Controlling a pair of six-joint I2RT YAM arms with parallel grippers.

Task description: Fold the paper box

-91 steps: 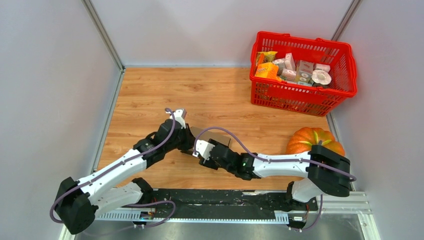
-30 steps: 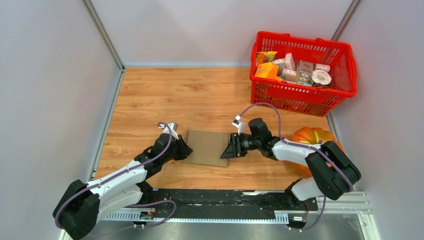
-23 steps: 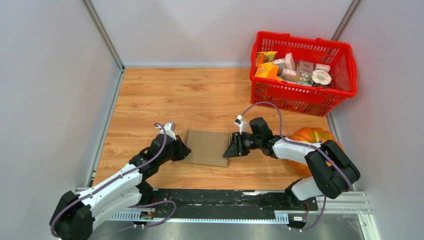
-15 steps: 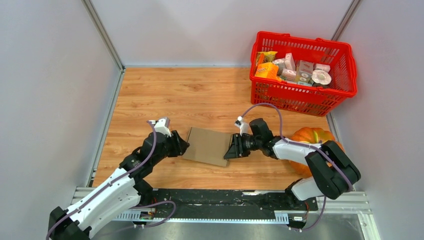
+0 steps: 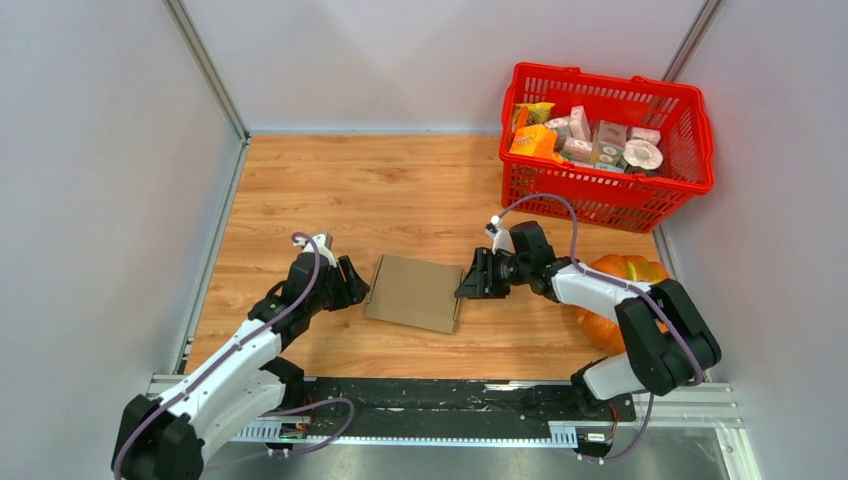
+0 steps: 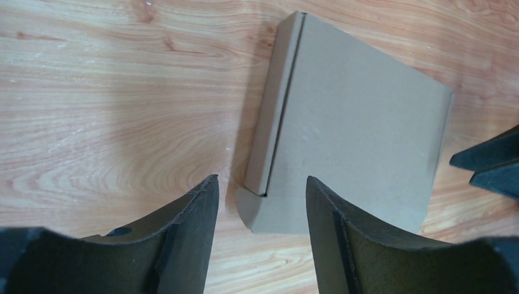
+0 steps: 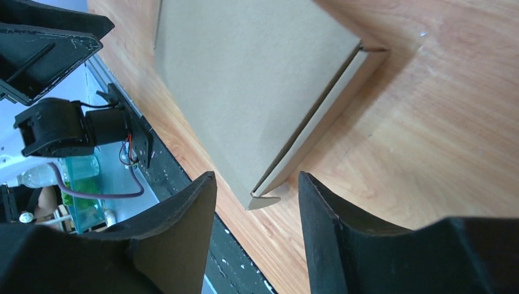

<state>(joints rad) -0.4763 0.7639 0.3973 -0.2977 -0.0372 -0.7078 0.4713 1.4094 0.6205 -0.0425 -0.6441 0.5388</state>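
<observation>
1. The counter point(image 5: 400, 190) carries everything. Its middle is judged to be the working area, since both arms reach it from the near edge.
2. A red basket point(image 5: 580, 205) of small printed packages stands at the far right corner, well apart from the work and seemingly kept out of the arms' sweep.
3. A pumpkin point(image 5: 625, 272) sits at the right edge, partly behind the right arm. It plays no part in the task.
4. The paper box point(image 5: 415, 292) lies flat and closed at the counter's centre between the 2 claws, slightly skewed. The left wrist view shows a side flap seam along its left edge point(image 6: 361, 153). The right wrist view shows the matching seam on its right edge point(image 7: 245, 79). The folding looks complete or nearly so.
5. The left claw point(image 5: 348, 283) sits just beside the box's left edge, spread wide and holding nothing point(image 6: 260, 190). The right claw point(image 5: 473, 282) is at the right edge, likewise wide and empty point(image 7: 257, 184). The facing placement suggests that each arm has charge of 1 side.
6. Change: 3 seconds ago both claws crowded over the box and hid most of it. 1 second ago they pressed against its 2 edges. Now both stand off and the box is nearly where it was.
</observation>
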